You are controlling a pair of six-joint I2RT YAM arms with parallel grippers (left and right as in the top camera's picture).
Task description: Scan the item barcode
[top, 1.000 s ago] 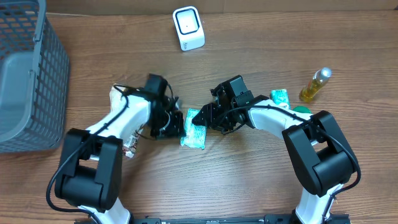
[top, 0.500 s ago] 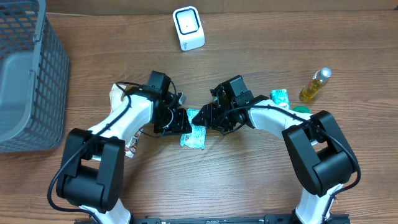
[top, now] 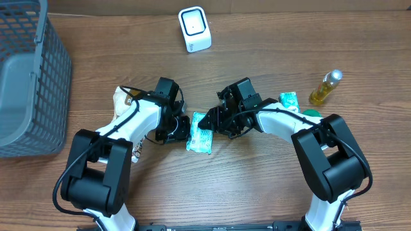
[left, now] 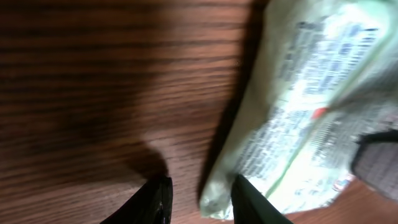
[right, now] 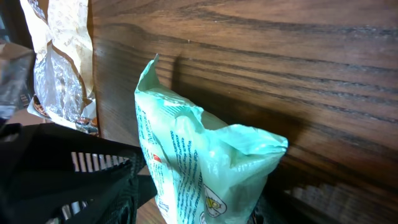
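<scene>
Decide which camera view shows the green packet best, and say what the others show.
The right wrist view: the green packet is near the middle of the frame, sharp, with crimped top and printed side clear. The left wrist view shows the packet close but blurred, print unreadable. The overhead view shows the packet small, from above.

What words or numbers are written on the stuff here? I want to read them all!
Nothing here can be read.
green packet: rows of small print with a red mark, too blurred to read.
crinkly bag: print too blurred.
white scanner: no text shows.
yellow bottle: too small to tell.
</scene>
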